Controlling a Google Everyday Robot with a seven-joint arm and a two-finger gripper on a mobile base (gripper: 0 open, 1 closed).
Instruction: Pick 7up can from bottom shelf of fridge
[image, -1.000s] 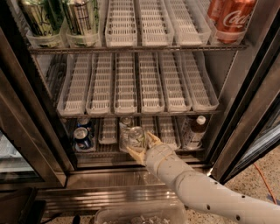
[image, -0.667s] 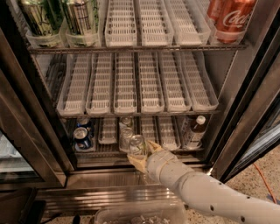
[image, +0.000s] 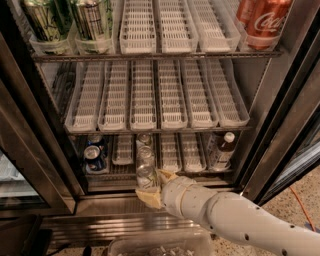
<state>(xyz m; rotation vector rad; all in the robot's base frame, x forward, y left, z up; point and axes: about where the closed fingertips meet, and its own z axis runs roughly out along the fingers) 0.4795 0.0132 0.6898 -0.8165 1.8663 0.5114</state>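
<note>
Greenish 7up can (image: 146, 176) in gripper (image: 152, 185), bottom shelf (image: 207, 176)

Matt cream gripper (image: 152, 186) at the bottom shelf (image: 110, 183) and its glossy steel ledge, clamped on the shiny aluminium 7up can (image: 146, 176) — above it, white slotted plastic trays (image: 143, 95); to its left, glossy dark blue cans (image: 93, 155); behind it, smooth white arm casing (image: 240, 220).

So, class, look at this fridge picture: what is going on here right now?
A robot arm is taking a drink out of the open fridge. Its gripper is at the front edge of the bottom shelf, closed around the 7up can, which stands upright just at the steel ledge. On that shelf, dark blue cans sit to the left and a white-capped brown bottle to the right, both untouched.
</note>
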